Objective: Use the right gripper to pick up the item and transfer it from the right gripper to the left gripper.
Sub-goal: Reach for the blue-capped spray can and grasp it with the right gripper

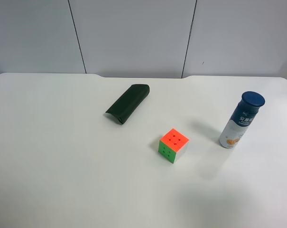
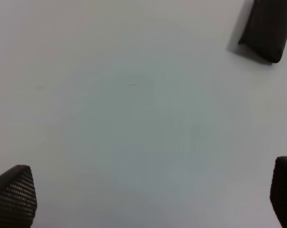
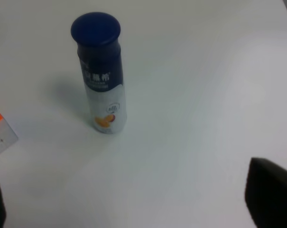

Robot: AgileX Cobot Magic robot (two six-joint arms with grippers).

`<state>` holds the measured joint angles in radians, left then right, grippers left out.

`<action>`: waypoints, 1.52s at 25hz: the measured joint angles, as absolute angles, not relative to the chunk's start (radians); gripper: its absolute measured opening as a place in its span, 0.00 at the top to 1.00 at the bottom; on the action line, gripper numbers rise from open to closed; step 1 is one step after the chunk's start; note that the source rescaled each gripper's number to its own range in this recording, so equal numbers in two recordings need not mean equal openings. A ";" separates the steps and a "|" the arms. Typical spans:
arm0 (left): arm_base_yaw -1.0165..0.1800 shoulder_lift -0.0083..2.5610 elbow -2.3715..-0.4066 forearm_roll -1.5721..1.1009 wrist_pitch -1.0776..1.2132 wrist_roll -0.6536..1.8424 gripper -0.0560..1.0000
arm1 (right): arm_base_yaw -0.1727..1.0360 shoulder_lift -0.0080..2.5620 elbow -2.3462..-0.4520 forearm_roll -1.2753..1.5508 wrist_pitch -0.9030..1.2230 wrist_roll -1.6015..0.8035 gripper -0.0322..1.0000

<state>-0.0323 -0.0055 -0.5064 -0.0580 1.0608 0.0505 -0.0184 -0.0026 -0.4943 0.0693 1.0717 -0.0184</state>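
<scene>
The item, a small white bottle [image 1: 240,121] with a blue label, an orange picture and a dark blue cap, stands upright on the white table at the right of the exterior high view. It also shows in the right wrist view [image 3: 101,76]. My right gripper [image 3: 134,202] is open and empty, its fingers wide apart, a little way from the bottle. My left gripper [image 2: 148,197] is open and empty above bare table. Neither arm shows in the exterior high view.
An orange-green puzzle cube [image 1: 173,145] sits near the table's middle, and its corner shows in the right wrist view [image 3: 0,133]. A dark green flat pouch [image 1: 128,103] lies farther back, and it also shows in the left wrist view [image 2: 267,28]. The table's far edge [image 1: 143,77] meets a grey wall.
</scene>
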 joint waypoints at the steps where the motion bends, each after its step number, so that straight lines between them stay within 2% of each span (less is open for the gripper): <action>1: -0.032 -0.006 -0.506 -0.058 1.061 0.051 0.00 | -0.018 -0.003 -0.494 0.069 1.072 -0.018 0.00; 38: -0.032 -0.006 -0.506 -0.058 1.061 0.051 0.00 | -0.018 -0.003 -0.494 0.069 1.071 -0.018 0.00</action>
